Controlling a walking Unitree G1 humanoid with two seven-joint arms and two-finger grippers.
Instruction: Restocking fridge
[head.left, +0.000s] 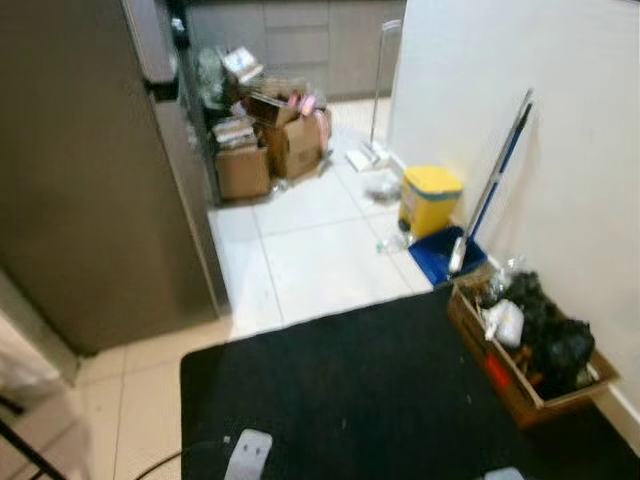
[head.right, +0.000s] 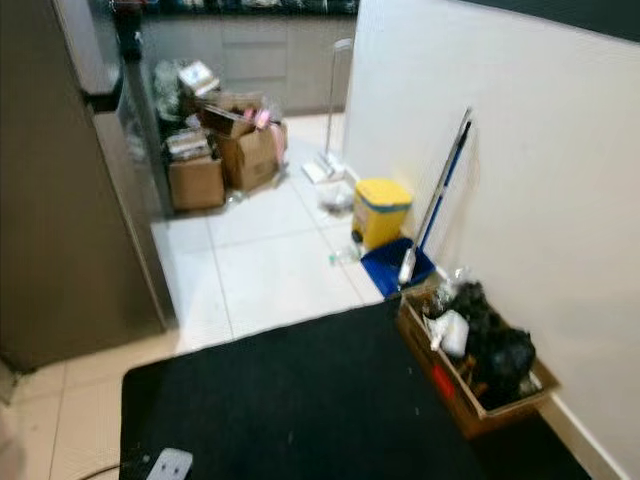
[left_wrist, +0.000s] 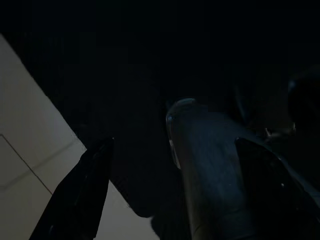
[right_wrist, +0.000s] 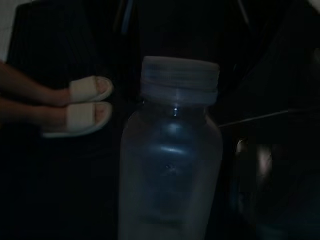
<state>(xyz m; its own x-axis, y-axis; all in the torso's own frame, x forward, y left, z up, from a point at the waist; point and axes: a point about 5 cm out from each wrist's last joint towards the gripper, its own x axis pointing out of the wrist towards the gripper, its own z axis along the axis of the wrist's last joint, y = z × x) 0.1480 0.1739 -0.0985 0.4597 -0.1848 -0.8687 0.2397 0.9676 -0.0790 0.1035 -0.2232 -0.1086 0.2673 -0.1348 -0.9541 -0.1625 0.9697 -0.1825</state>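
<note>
The tall grey fridge (head.left: 90, 180) stands at the left with its side toward me, beyond a black mat (head.left: 350, 390). In the right wrist view a clear plastic bottle (right_wrist: 170, 165) with a pale cap hangs upright close to the camera above the mat, held by my right gripper, whose fingers are hidden. My left gripper (left_wrist: 174, 142) hangs low over the mat's edge, its black fingers (left_wrist: 80, 195) spread wide. A dim grey cylinder (left_wrist: 210, 175) lies between them, nearer one finger; I cannot tell what it is. Silver arm parts (head.left: 247, 455) show at the bottom.
A person's feet in white sandals (right_wrist: 82, 107) stand on the mat near the bottle. Along the right wall sit a cardboard box of dark items (head.left: 530, 345), a blue dustpan (head.left: 445, 255) with broom, and a yellow bin (head.left: 428, 198). Piled cardboard boxes (head.left: 265, 145) lie past the fridge.
</note>
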